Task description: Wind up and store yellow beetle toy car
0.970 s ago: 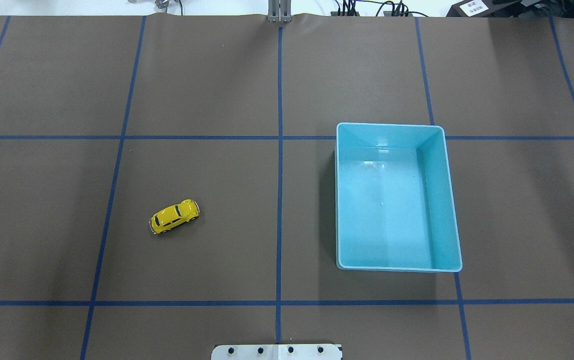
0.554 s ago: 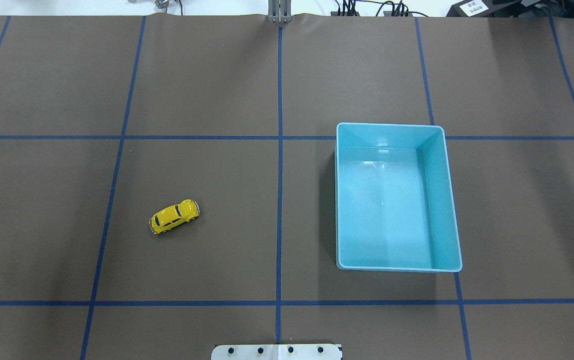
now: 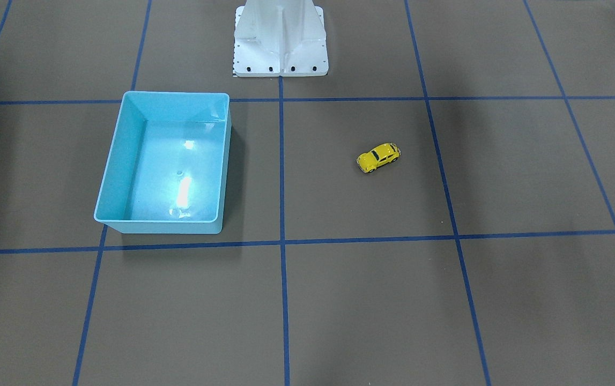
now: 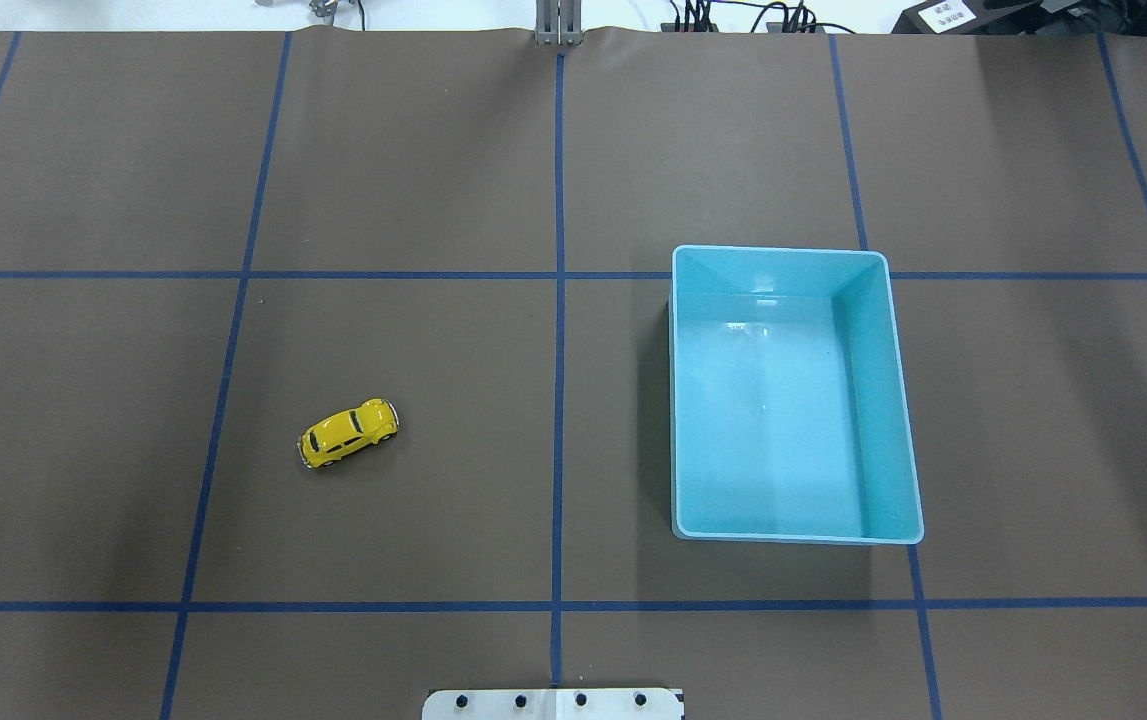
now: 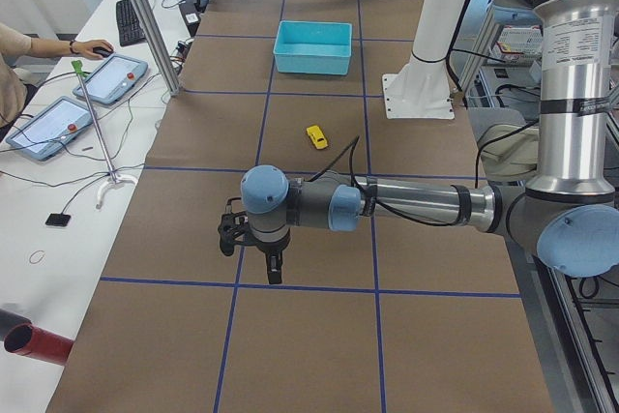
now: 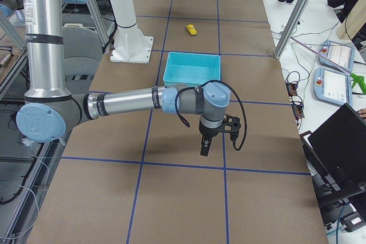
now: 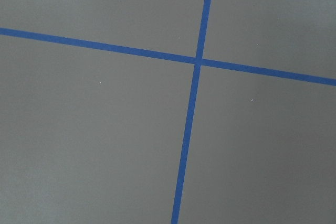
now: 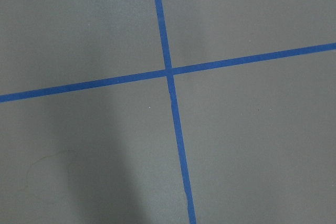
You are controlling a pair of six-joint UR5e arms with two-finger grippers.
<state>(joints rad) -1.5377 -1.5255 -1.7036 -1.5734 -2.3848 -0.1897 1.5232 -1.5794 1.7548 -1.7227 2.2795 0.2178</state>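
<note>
- While the left claw (image 5: 274, 270) hangs over the table far from everything, it is open; I see nothing in it.
- Next comes the yellow beetle toy car (image 4: 348, 434), sitting on its wheels on the brown table (image 4: 433, 150), on the robot's left side.
- It is tiny, round and shiny, so it could slip out of a pinch or roll off if bumped.
- Let go after winding, it could zoom away.
- Farther right is the light blue bin (image 4: 883, 400), with nothing in it, well apart from the car.
- A drop near its rim might bounce the car out.
- Last, the right claw (image 6: 204, 147) hangs past the bin; it is open too.
- A white robot base (image 3: 280, 43) stands at the table's edge, and nothing lies between car and bin to block the way.
</note>
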